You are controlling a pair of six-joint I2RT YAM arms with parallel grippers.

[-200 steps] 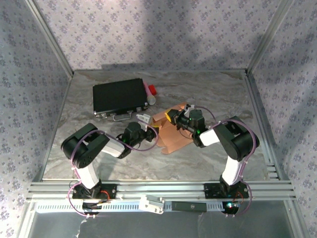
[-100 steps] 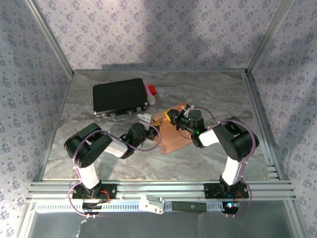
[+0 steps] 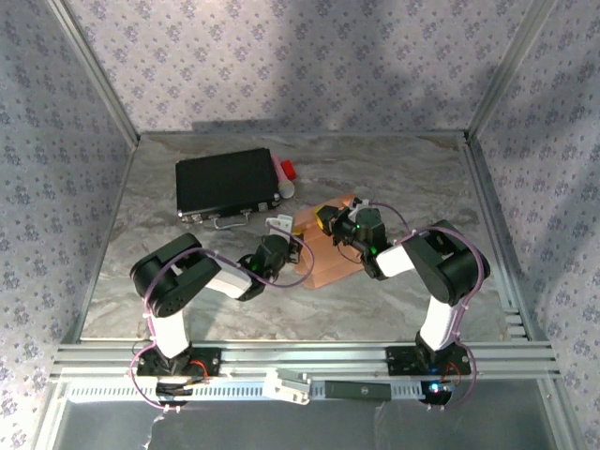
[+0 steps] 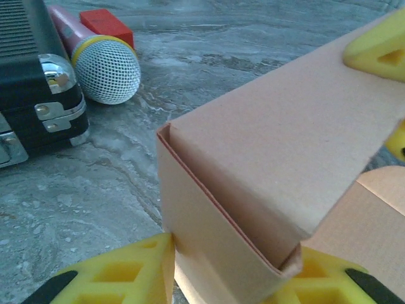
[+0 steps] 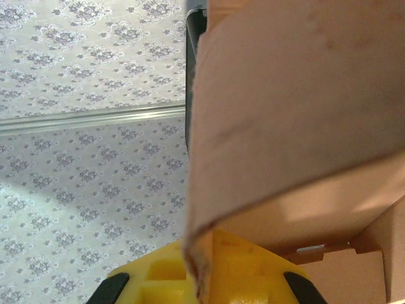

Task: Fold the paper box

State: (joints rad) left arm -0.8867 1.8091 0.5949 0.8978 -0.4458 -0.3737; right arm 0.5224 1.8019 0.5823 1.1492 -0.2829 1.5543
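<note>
From above, the paper box [image 3: 330,261] lies between the left gripper [image 3: 292,231] and the right gripper [image 3: 322,219], both meeting at its far-left part. In the left wrist view, the left fingers [image 4: 126,272] press either side of a raised box corner. In the right wrist view, the right jaws are pinched fully closed on a cardboard panel's edge.

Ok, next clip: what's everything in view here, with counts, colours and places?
paper box: one, salmon-orange, partly folded, mid-table between the grippers
case: one, black, far left of the table
microphone: one, pink handle, grey mesh head, beside the case's right end
block: one, red, just behind the microphone
table: one, grey marbled, under everything
left gripper: one, yellow pads, closing around the box's far-left corner
right gripper: one, yellow pads, shut on the box's raised flap
</note>
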